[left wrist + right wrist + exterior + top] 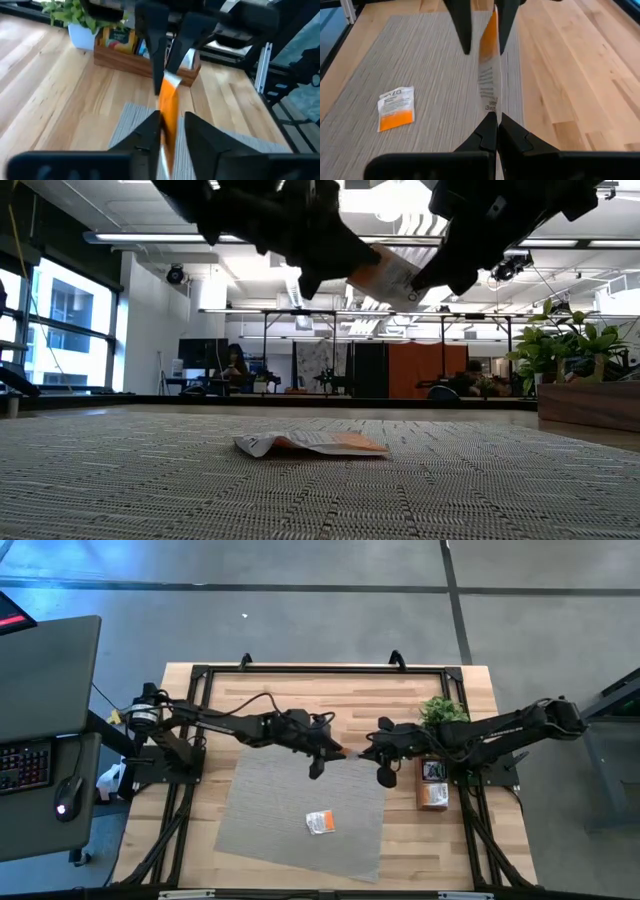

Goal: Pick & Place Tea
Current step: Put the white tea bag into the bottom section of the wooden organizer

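Above the grey mat (300,830), the right hand (492,120) is pinched tight on one end of an orange-and-white sachet (489,65). The left hand (172,120) stands part open around the other end. A second sachet (321,823) lies flat on the mat on the tabletop (260,690).

Left gripper (171,131) fingers flank an orange sachet (169,107) pinched by the right gripper (167,67)
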You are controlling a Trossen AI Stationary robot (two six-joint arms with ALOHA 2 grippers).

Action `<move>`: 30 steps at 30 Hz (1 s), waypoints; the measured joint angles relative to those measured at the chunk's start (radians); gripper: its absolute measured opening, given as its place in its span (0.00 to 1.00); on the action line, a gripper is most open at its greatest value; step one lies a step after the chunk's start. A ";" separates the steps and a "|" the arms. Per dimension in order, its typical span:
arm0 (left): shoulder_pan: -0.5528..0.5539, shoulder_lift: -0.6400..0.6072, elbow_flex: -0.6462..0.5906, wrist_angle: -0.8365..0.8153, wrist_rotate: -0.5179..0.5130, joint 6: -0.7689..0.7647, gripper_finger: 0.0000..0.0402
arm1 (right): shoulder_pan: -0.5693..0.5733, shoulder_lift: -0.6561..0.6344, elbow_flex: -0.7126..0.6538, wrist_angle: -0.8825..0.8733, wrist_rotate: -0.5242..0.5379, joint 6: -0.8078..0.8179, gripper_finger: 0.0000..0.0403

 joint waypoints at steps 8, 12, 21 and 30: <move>0.000 0.003 -0.002 -0.009 -0.010 0.000 0.03 | 0.000 0.000 0.000 0.033 0.017 -0.039 0.07; 0.000 0.003 -0.002 -0.020 -0.012 -0.001 0.03 | 0.000 0.000 0.000 0.026 0.026 -0.030 0.15; 0.000 -0.105 -0.002 -0.070 -0.116 0.030 0.01 | 0.001 -0.166 0.000 -0.068 -0.017 0.013 0.30; -0.030 -0.400 -0.113 -0.044 -0.182 0.175 0.00 | 0.021 -0.402 -0.083 0.059 0.167 -0.026 0.32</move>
